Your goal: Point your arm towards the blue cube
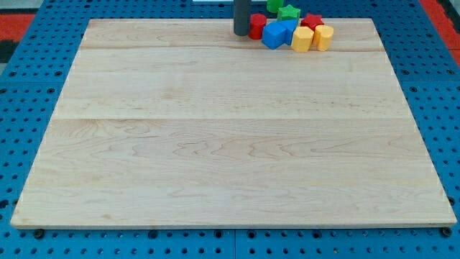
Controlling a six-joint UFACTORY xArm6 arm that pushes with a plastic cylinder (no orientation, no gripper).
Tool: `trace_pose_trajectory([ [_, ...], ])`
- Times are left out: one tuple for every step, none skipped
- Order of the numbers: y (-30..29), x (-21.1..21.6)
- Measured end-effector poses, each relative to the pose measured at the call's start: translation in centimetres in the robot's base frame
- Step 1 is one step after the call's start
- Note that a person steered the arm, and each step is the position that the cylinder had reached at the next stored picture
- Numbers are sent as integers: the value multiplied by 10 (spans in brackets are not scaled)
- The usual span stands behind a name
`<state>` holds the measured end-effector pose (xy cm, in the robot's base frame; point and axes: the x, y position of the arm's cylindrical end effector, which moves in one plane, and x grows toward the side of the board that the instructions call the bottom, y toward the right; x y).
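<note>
- We see our dark, straight rod entering from the view's top edge; my tip (241, 34) rests on the pale wooden board (230, 144) near its top edge, a little right of the middle.
- We carry no pincer on this arm, so there is no open or closed state to report; the rod alone does the work.
- The blue cube (274, 35) lies near the board's top edge, to the view's right of my tip and close to it.
- A red cylinder-like block (256, 26) stands between my tip and the blue cube, just beside the tip; whether the tip touches it we cannot tell.
- A second blue block (289, 29), shape unclear, sits against the blue cube on its right side.
- Two yellow blocks follow to the view's right: a yellow rounded block (302, 39) and a yellow block (323, 37) beside it.
- A red star-like block (313, 21) sits behind the yellow pair.
- A green star-like block (290, 11) and a further green block (274, 5) lie at the view's top, behind the blue pair.
- The board rests on a blue perforated table surface (29, 86).
</note>
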<state>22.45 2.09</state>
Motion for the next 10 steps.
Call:
trace_pose_trajectory([
  [13,-8],
  [50,-10],
  [17,-6],
  [-36,-5],
  [-77,-3],
  [-80,57],
  [-31,73],
  [-23,73],
  [7,65],
  [9,51],
])
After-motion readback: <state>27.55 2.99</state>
